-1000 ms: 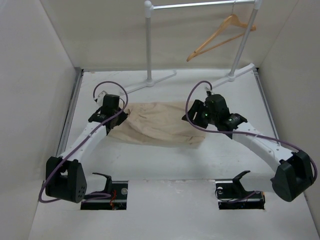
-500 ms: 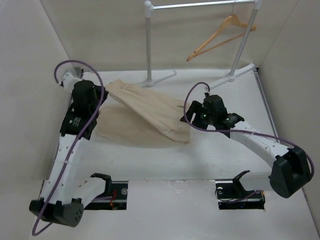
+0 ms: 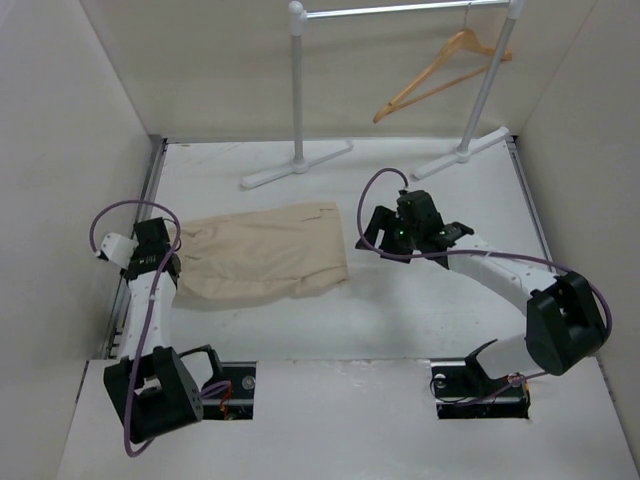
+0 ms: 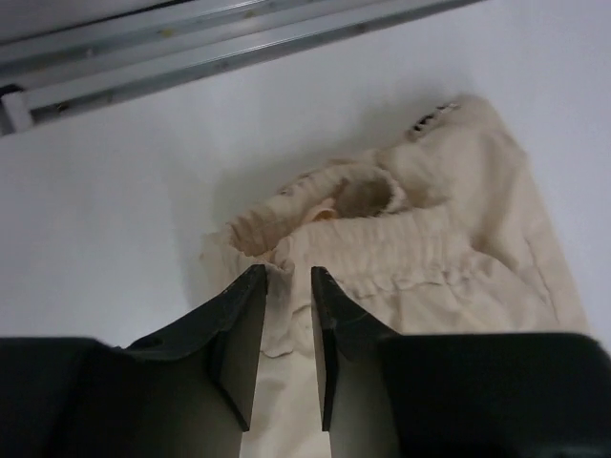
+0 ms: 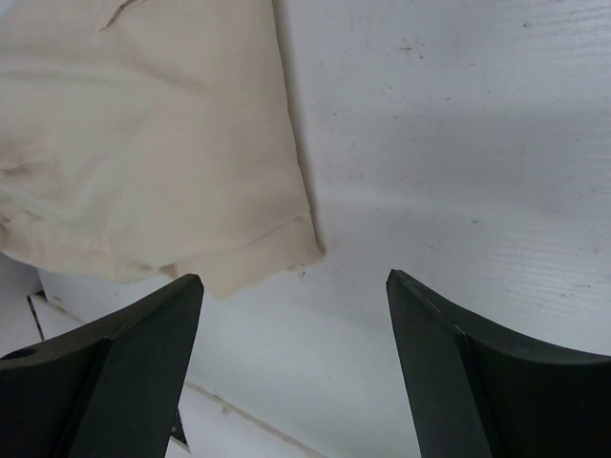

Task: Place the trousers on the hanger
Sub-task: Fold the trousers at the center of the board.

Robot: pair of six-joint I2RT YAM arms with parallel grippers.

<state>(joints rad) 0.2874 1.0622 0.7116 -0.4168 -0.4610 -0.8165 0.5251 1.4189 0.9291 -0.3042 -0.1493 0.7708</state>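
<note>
We count one pair of beige cotton trousers [image 3: 265, 250], one light-brown triangular wooden hanger [image 3: 440, 72], one white metal garment rack [image 3: 297, 90] with two posts, two white robot arms (left arm [image 3: 143, 310], right arm [image 3: 500, 272]) and two dark grippers (left gripper [image 4: 286, 281], right gripper [image 5: 294, 281]).

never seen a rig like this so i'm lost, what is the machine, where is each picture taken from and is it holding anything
Two robot arms are bolted at the near edge of a white table, each with a two-finger gripper. The wide picture looks down from above and behind; the other two come from wrist cameras. Beige trousers lie on the table; a wooden hanger hangs on a white rack behind. The left gripper has its jaws slightly apart over the waistband; the right gripper is wide open beside the hem. Neither seems to hold anything.
</note>
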